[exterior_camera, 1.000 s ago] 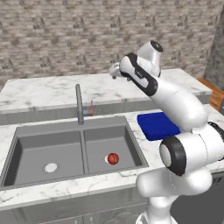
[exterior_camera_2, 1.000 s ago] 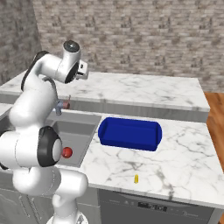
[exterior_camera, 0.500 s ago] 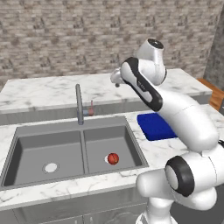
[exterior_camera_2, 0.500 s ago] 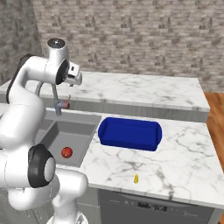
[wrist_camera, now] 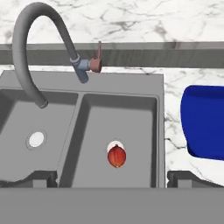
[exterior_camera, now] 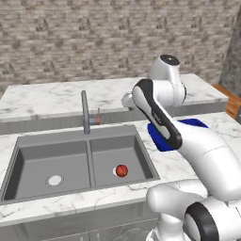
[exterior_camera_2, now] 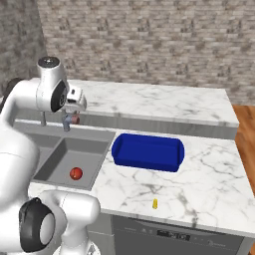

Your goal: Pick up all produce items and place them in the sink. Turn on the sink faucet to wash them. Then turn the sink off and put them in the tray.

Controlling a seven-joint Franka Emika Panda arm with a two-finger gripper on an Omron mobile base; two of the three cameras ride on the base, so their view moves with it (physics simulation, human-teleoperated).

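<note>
Claw [wrist_camera: 112, 181] hangs high over the sink with its two dark fingertips [wrist_camera: 41, 177] spread as wide apart as they go, holding nothing and touching nothing. Straight beneath it, the small round red-orange fruit [exterior_camera: 122, 170] lies on the floor of the right-hand bowl, resting on the round white drain. It has dark streaks running down its skin. The sink [exterior_camera: 28, 141] is a wide grey double basin, matte, with two rectangular bowls split by a thin divider; the left bowl holds just its own white drain [exterior_camera: 55, 180]. At the sink's back edge, above the divider, the faucet [exterior_camera: 85, 112] rises on a slim grey metal stem, and in the hand view its gooseneck curves over the left bowl. A small reddish lever [wrist_camera: 97, 60] sticks up beside the stem. Just right of the sink, the deep-blue tray [exterior_camera_2: 147, 152] sits on the white veined marble surface [exterior_camera_2: 199, 169], shallow, rectangular, with a raised rounded rim. A tiny yellow object [exterior_camera_2: 155, 203] lies near the surface's front edge.
</note>
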